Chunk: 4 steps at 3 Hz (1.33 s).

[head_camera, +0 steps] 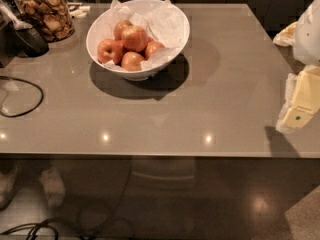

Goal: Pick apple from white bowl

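Apple (134, 38), the topmost one of a small heap, is sitting in the white bowl (135, 75), and that bowl is standing on the far left part of the table (210, 109). This apple is showing red-orange skin with paler yellowish patches and a slight shine. Four more apples are lying around it: one behind it (122, 28), one to its left (110, 50), one in front (131, 60) and one to its right (153, 48), all crowding against one another in the left half of the bowl. Crumpled white paper (167, 24) is lining the bowl and rising above its rim on the right and at the back. The bowl is casting a dark shadow on the table just in front of it and to its right. A glass jar (45, 11) of brown snacks is standing at the table's far left corner, apart from the bowl, with a dark rounded object (27, 40) just in front of it. A black cable (22, 98) is looping over the table's left edge. The gripper (299, 106) is hanging at the right edge of the view, over the right end of the table, well apart from the bowl and touching nothing that can be seen; whether it is open or closed I cannot tell. It is showing as a pale yellowish block, with a white part of the arm (309, 29) rising above it. More cables (30, 229) are lying on the floor below the table.
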{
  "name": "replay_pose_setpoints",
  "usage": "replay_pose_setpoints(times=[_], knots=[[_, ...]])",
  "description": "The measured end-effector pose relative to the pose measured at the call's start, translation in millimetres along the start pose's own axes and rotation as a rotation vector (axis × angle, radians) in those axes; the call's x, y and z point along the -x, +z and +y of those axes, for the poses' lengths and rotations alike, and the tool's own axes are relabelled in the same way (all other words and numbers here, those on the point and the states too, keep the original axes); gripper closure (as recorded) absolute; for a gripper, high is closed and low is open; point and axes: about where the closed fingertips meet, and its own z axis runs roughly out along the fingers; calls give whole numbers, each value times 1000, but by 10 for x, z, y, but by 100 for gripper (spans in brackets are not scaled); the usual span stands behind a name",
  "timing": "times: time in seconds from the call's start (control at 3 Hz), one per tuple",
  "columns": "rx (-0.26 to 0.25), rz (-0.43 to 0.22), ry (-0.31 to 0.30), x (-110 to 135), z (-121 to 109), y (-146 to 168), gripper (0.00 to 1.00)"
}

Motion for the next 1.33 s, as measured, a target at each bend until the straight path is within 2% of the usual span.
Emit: replay_pose_setpoints(times=[0.33, 0.67, 1.0, 1.33], knots=[[0, 0, 0, 0, 0, 0, 0], [3, -27, 63, 330, -349, 100, 0], [3, -27, 63, 330, -349, 100, 0], [-14, -110, 126, 424, -396, 166, 0]])
